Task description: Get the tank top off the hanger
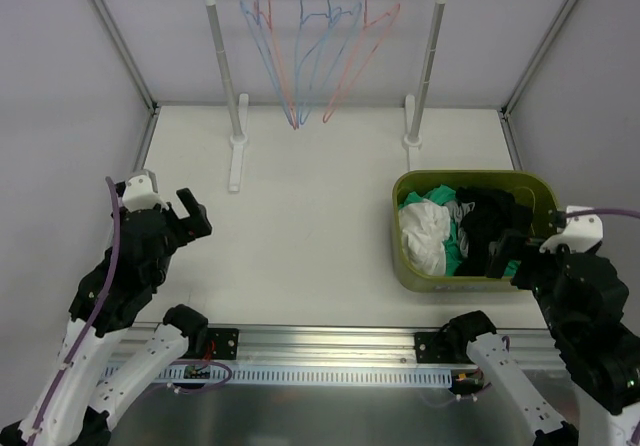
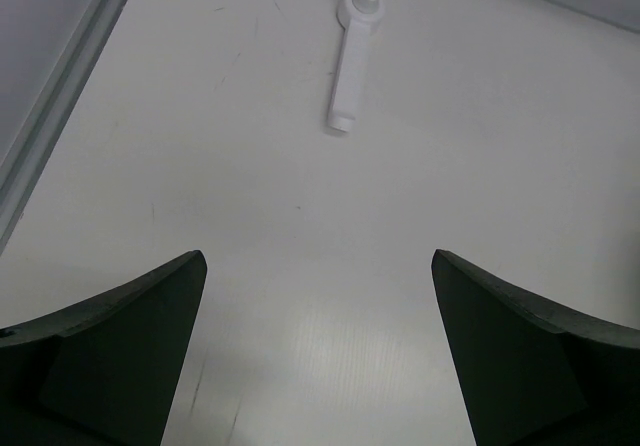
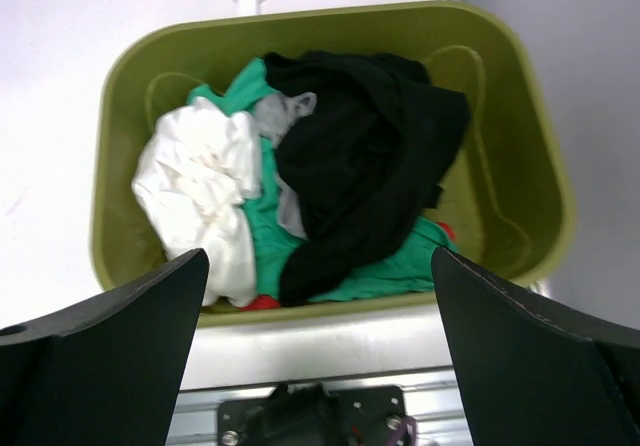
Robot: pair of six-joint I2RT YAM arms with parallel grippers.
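"Top external: anything left on the hangers [image 1: 320, 56]?"
"Nothing, all bare. The tank top [image 3: 360, 156], probably that black piece, lies uppermost in the green bin [image 3: 120, 76]. Left gripper [image 2: 320, 256] and right gripper [image 3: 320, 256] both gape wide, empty. Task looks done."

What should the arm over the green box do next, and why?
Probably lift the right gripper up and away from the green bin. Its jaws stand open and empty over the black garment, which lies in the bin, and the hangers all look bare, so nothing seems left to take off.
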